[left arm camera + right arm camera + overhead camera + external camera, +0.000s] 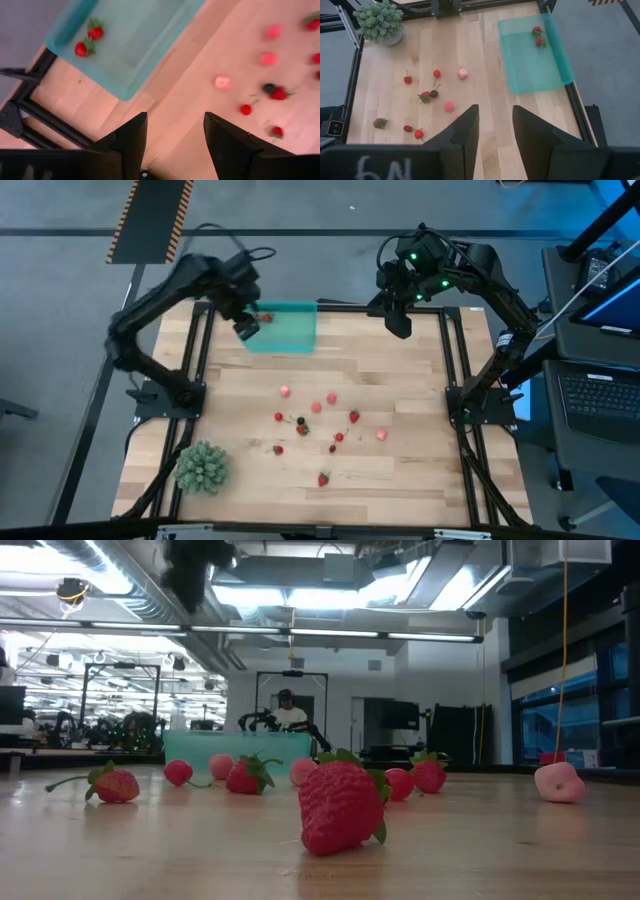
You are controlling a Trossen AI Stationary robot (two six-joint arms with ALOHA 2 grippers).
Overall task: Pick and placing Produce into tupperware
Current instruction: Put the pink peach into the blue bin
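From the high view I observed the left gripper (247,328) positioned above the left end of the tupperware (290,330), which lay at the far edge of the desk (400,380), left of centre. In the left wrist view its fingers (131,137) were spread with nothing between them. Two red strawberries (88,41) lay inside the tupperware near one corner. The right gripper (397,320) hung over the far edge of the desk, to the right of the tupperware and apart from it; in its own wrist view the fingers (468,127) stood parted and empty. The remaining Produce (320,420) lay scattered over the middle of the desk, well apart from the tupperware: several red berries with green tops, a few pink pieces, and one dark piece beside a red berry. A spiky green plant ball (203,467) stood at the near left corner. In the low view a person (288,712) was seated in the room behind the desk.
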